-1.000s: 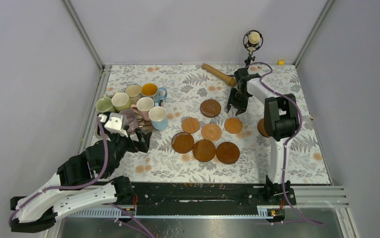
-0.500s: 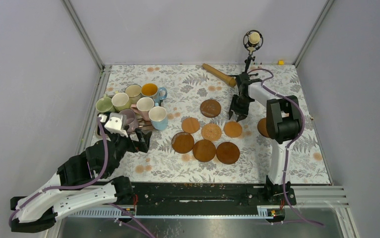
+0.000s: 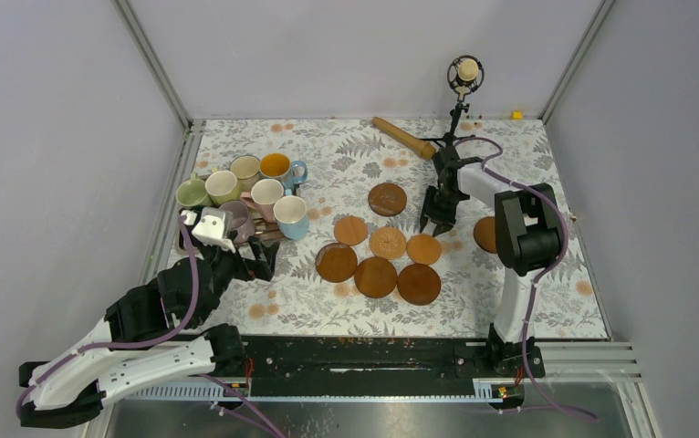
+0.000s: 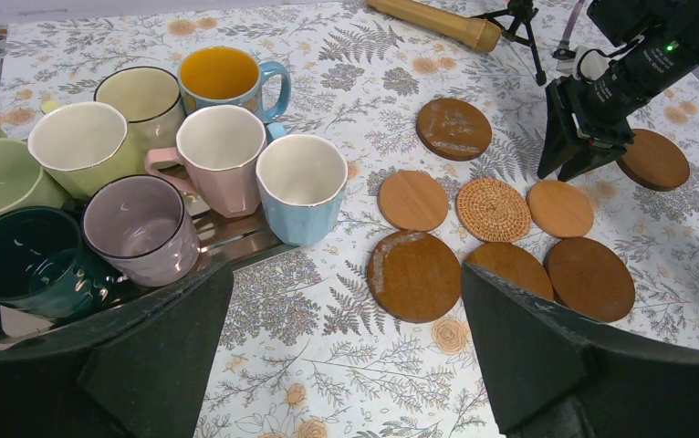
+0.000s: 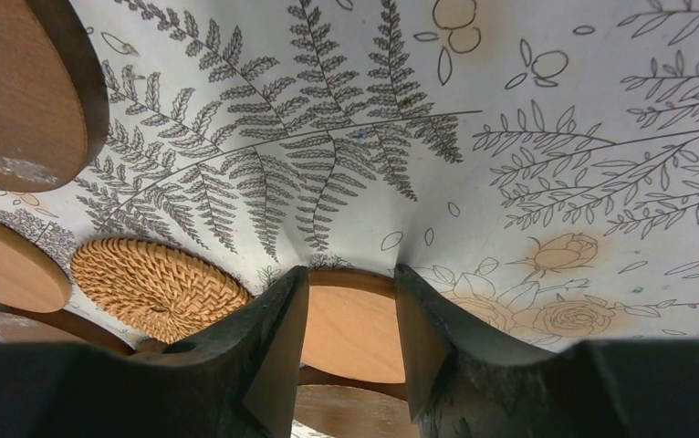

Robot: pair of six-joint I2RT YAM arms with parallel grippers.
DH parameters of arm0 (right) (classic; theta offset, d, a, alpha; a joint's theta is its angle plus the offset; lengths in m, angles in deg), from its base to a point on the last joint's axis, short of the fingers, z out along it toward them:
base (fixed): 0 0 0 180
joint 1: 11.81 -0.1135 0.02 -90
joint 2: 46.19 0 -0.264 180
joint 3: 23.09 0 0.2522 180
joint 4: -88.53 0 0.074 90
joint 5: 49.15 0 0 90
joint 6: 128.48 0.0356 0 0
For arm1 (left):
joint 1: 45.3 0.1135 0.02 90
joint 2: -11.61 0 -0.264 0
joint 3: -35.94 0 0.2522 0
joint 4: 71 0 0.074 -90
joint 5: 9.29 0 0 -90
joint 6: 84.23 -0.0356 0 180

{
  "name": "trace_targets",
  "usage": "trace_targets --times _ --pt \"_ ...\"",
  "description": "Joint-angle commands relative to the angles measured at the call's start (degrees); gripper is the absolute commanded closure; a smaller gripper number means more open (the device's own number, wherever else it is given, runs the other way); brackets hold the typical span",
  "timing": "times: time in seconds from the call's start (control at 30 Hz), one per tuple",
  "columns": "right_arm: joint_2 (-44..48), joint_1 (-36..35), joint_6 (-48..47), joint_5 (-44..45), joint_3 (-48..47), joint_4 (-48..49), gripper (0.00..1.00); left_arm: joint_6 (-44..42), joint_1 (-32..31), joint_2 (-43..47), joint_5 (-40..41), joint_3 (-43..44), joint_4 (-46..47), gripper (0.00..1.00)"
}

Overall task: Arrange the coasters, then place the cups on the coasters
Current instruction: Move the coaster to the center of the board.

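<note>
Top external: right pincer [image 3: 436,225], tan coaster [image 3: 423,248] nearer than earlier.

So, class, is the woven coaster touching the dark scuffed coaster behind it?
Apart. The left wrist view shows bare floral tablecloth between the woven coaster and the dark scuffed coaster; the top view agrees.

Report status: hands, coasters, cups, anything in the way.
Left hand open, near cups. Right hand straddling small tan coaster, grip unclear. Coasters mostly clustered centre, all bare. Mic stand behind right arm.
</note>
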Motion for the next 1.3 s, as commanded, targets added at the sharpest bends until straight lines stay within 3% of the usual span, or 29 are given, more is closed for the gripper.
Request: trace_targets --times 0.0,0.47,0.67,0.93,1.13,1.27 --pt "2.99 -0.83 -0.15 -0.75 1.84 0.86 0.53 -0.45 0.24 0.06 0.30 -0.09 2.18 0.02" --pt "7.18 -0.92 -0.70 0.95 8.00 2.24 0.54 -0.39 0.24 0.12 0.26 -0.05 2.19 0.02" --pt "9.38 -0.67 -0.37 3.39 5.48 1.14 0.53 -0.44 0.24 0.06 0.09 -0.09 2.17 0.02" --pt "15.08 6.46 1.14 7.60 4.58 1.63 0.41 -0.37 0.24 0.93 0.35 -0.17 2.19 0.02" --pt "14.90 13.61 -3.97 12.53 2.83 -0.43 0.37 -0.39 0.25 1.04 -0.13 -0.09 2.16 0.02" --pt "13.73 17.44 -7.09 12.32 1.64 -0.47 0.26 -0.39 0.24 1.30 -0.18 -0.07 2.16 0.02"
